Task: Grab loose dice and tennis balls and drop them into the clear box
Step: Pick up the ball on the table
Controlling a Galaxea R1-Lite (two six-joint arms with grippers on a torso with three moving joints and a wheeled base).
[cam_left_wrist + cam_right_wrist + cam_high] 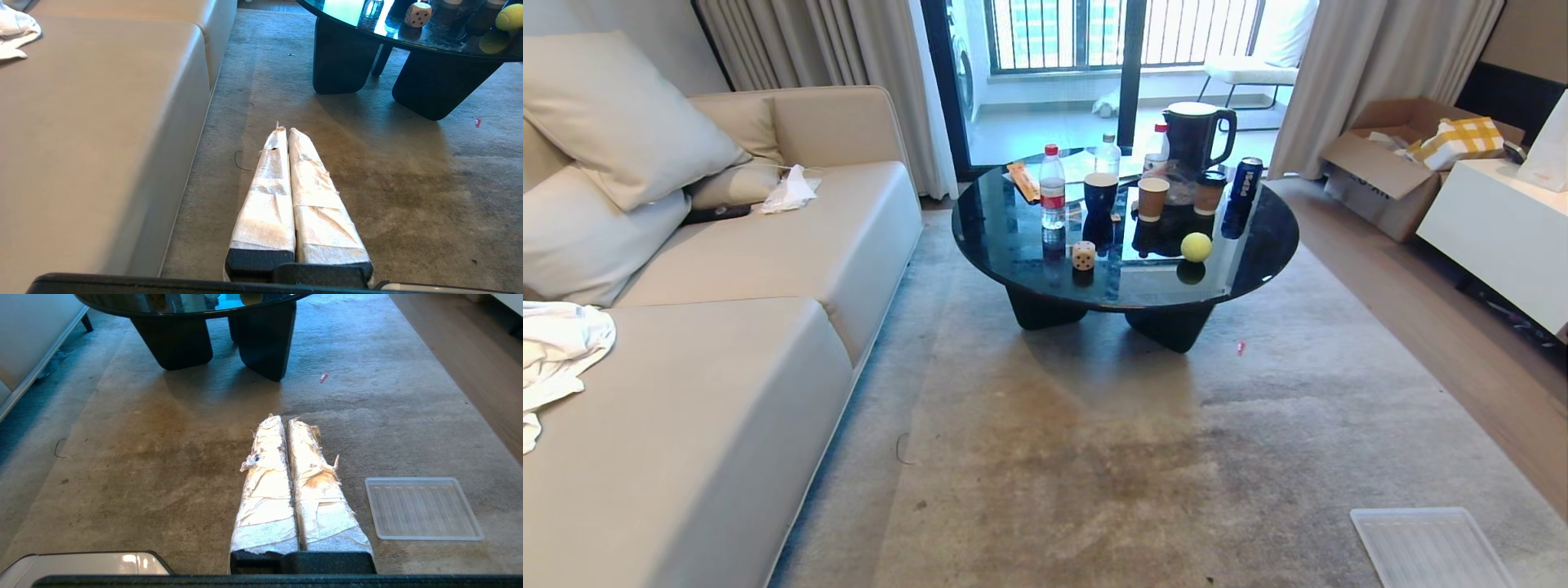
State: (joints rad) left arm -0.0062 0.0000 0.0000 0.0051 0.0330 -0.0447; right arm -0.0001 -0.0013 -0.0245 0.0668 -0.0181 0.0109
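A round, glossy black coffee table (1258,237) stands on a grey carpet and serves as the landmark. Left of the table runs a long beige sofa (768,269). On the table's near edge, left of centre, sits a cream rounded-corner die with dark pips (1083,256); to its right, also near the front edge, rests a fuzzy yellow-green tennis ball (1196,247). Behind both stand bottles, cups and a dark jug. Well in front of the table, to the right, a flat ribbed clear tray (1421,547) lies on the carpet. The deep clear box is not visible.

Both arms hang low over the carpet, well short of the table. The left gripper (284,131) is clenched and empty; the right gripper (286,419) is likewise clenched on nothing.

The die looks light, hard and smooth, best pinched across two opposite flat faces. The ball looks light, springy and grippy, likely to roll on the slick top; squeeze across its widest part.
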